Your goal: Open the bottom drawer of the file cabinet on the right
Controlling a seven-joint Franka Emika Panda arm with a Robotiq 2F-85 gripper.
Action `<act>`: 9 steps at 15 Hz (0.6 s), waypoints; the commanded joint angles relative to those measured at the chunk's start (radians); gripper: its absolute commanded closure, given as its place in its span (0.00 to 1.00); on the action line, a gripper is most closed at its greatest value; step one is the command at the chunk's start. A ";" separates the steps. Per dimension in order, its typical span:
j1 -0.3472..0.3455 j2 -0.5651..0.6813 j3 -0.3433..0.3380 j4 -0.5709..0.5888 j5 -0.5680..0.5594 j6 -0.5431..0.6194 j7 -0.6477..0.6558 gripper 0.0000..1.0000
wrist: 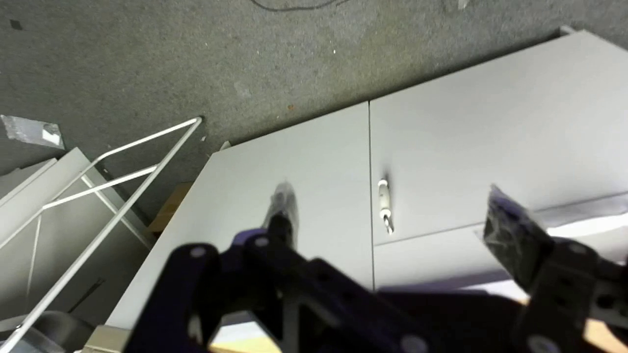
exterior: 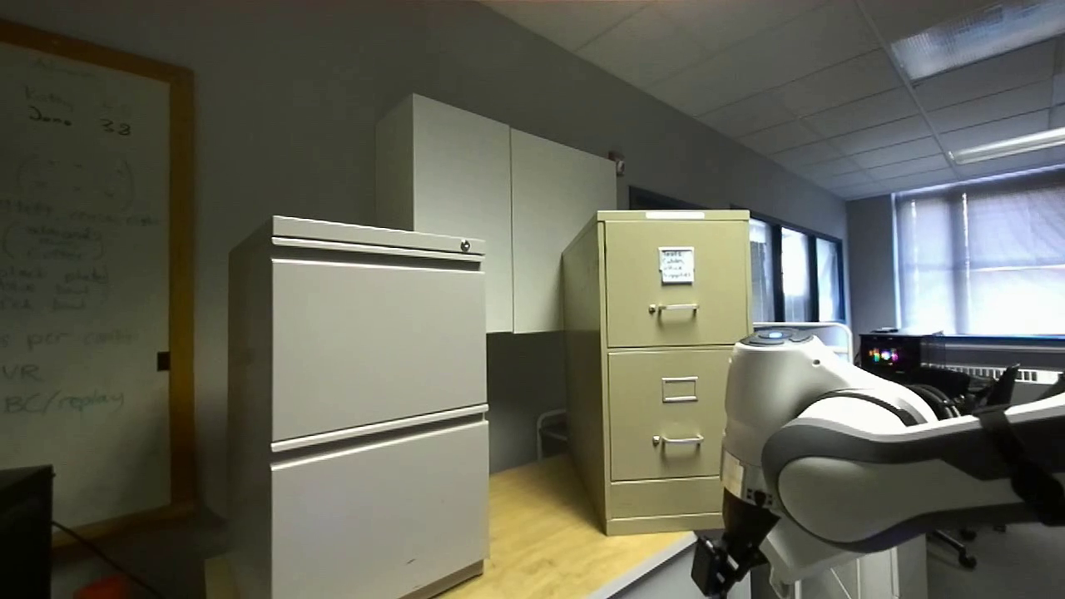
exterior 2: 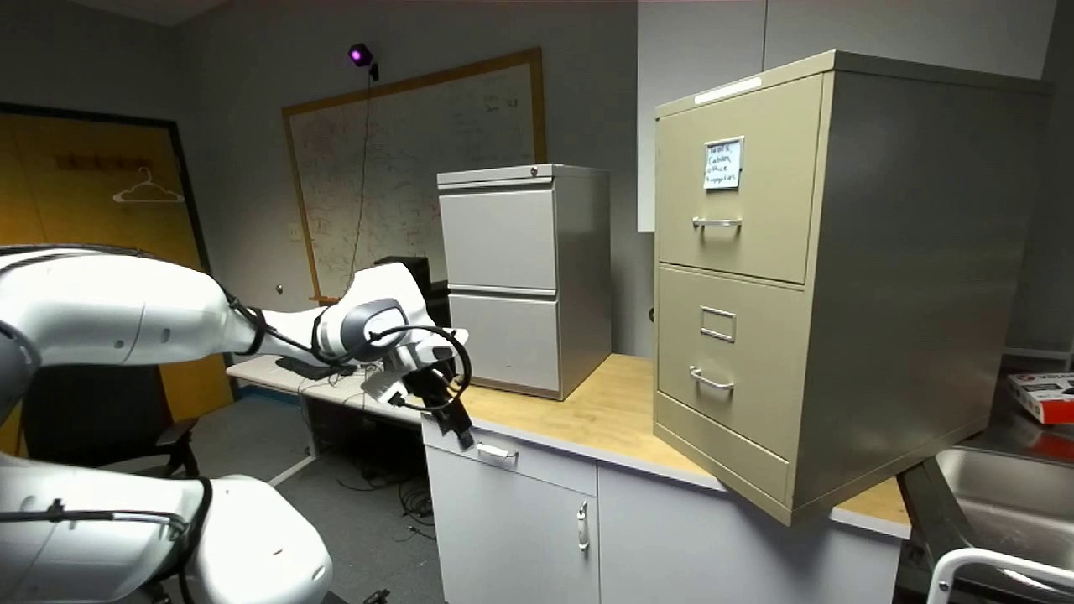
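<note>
I'm facing the tan cabinet (exterior 2: 839, 285) on the right, bottom drawer (exterior 2: 745, 356) closed, probably heavy; its handle (exterior 2: 713, 383) is looking like the surest hold. The hand (wrist: 391, 198) is hanging, fingers (wrist: 512, 240) apart.

In both exterior views the file cabinet (exterior 2: 826, 294) stands on the bench (exterior 2: 621, 390), to the right of a neighbouring cabinet (exterior 2: 503, 243), the two apart. The file cabinet's bottom drawer (exterior 2: 740, 359) lies below its upper drawer (exterior 2: 768, 205); in an exterior view that cabinet's near lower corner juts past the bench's front edge. Cupboards (exterior: 541, 225) hang on the wall (exterior: 299, 125) behind, and a whiteboard (exterior: 83, 316) left of the neighbouring cabinet. In an exterior view a sink (exterior 2: 1024, 480) lies right of the bench, a box (exterior 2: 1045, 398) behind it; the arm (exterior 2: 185, 310) extends from the left, before the bench. In the wrist view a door handle (wrist: 384, 198) shows beyond and between the fingers (wrist: 512, 235).
</note>
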 commanded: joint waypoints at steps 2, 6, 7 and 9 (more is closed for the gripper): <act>-0.120 0.040 -0.097 0.046 -0.049 0.142 -0.018 0.00; -0.193 0.110 -0.204 0.092 -0.016 0.310 -0.047 0.00; -0.201 0.132 -0.230 0.107 -0.002 0.348 -0.055 0.00; -0.201 0.193 -0.286 0.157 0.037 0.415 -0.074 0.00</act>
